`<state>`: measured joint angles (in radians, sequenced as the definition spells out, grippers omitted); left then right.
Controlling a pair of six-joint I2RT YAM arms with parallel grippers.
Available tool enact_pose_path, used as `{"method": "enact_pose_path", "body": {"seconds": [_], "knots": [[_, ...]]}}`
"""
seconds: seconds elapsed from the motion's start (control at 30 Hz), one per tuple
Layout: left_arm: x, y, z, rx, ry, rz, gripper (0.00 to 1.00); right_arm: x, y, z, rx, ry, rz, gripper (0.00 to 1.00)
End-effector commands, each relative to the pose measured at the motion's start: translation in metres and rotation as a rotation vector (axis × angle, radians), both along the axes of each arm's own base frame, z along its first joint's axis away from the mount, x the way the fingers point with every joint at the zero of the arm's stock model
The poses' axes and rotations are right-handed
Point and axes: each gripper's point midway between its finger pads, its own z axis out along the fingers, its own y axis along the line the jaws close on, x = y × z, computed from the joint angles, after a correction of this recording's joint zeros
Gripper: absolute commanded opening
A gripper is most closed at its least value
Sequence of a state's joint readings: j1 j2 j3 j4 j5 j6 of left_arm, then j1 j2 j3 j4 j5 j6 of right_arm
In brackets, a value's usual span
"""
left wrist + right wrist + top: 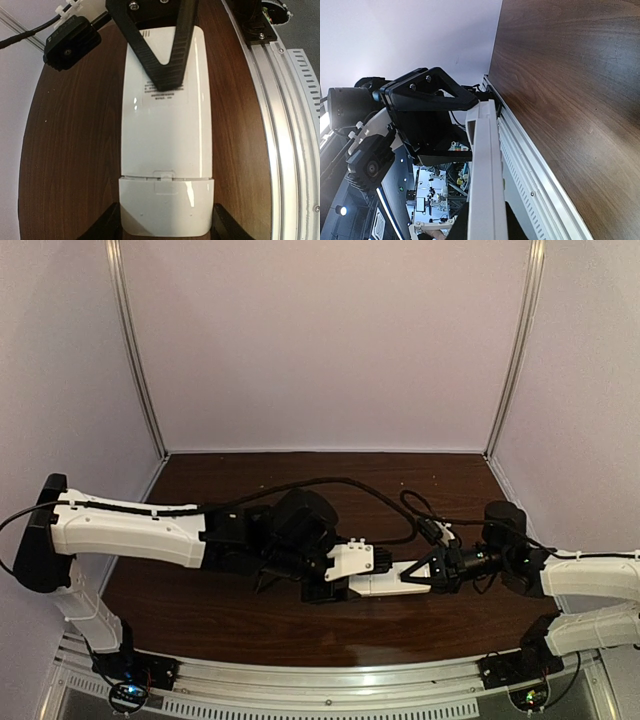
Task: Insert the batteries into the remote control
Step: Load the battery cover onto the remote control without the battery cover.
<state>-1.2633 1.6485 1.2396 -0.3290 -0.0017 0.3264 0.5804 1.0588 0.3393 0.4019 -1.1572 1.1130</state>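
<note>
The white remote control (pixel 166 135) is held above the table with its plain back up. Its battery cover (pixel 166 205) sits in place at the near end, with a thin seam showing. My left gripper (pixel 166 229) is shut on that cover end, one finger against each long side. At the far end my right gripper is shut on the remote across its thickness, and its black upper finger (pixel 162 65) lies on the back. In the top view the remote (pixel 385 585) bridges the left gripper (pixel 335 585) and right gripper (pixel 428 575). The right wrist view shows the remote (pixel 485 175) edge-on. The batteries are hidden.
The dark wooden table (pixel 300 480) is enclosed by pale walls at the back and sides. An aluminium rail (pixel 280 125) runs along the near edge. Black cables (pixel 345 483) loop over the table behind the arms.
</note>
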Motion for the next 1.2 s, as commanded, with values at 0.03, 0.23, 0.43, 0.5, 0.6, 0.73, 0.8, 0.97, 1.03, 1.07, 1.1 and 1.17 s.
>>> {"method": "enact_pose_path", "body": {"seconds": [0.03,0.23,0.43,0.5,0.6,0.73,0.8,0.97,1.03,1.07,1.1,1.17], "knots": [[0.008,0.01,-0.03,0.087,0.061,0.061,0.51,-0.018,0.007,0.042,0.139,-0.175,0.106,0.0],[-0.003,0.011,-0.033,0.086,0.14,0.003,0.53,-0.024,0.009,0.048,0.141,-0.219,0.129,0.0],[-0.004,0.014,-0.037,0.094,0.175,-0.007,0.58,-0.029,0.01,0.055,0.155,-0.256,0.145,0.0],[-0.005,0.014,-0.039,0.097,0.178,-0.009,0.58,-0.03,0.01,0.057,0.16,-0.262,0.151,0.0],[-0.007,0.015,-0.041,0.108,0.18,-0.022,0.57,-0.03,0.011,0.056,0.159,-0.257,0.152,0.0],[-0.003,0.02,-0.046,0.137,0.159,-0.004,0.57,-0.029,0.012,0.059,0.169,-0.253,0.149,0.0],[-0.001,0.022,-0.05,0.151,0.155,0.006,0.58,-0.029,0.012,0.062,0.185,-0.254,0.15,0.0],[-0.001,0.018,-0.052,0.158,0.158,0.002,0.61,-0.028,0.013,0.063,0.188,-0.252,0.149,0.0],[0.0,0.015,-0.052,0.157,0.156,0.002,0.62,-0.027,0.014,0.063,0.19,-0.249,0.147,0.0],[0.001,0.014,-0.051,0.157,0.154,0.002,0.62,-0.027,0.014,0.062,0.188,-0.244,0.148,0.0],[0.001,0.013,-0.051,0.157,0.155,0.003,0.62,-0.026,0.014,0.062,0.188,-0.244,0.146,0.0],[0.002,0.012,-0.053,0.16,0.156,0.006,0.62,-0.026,0.015,0.061,0.186,-0.239,0.144,0.0]]}}
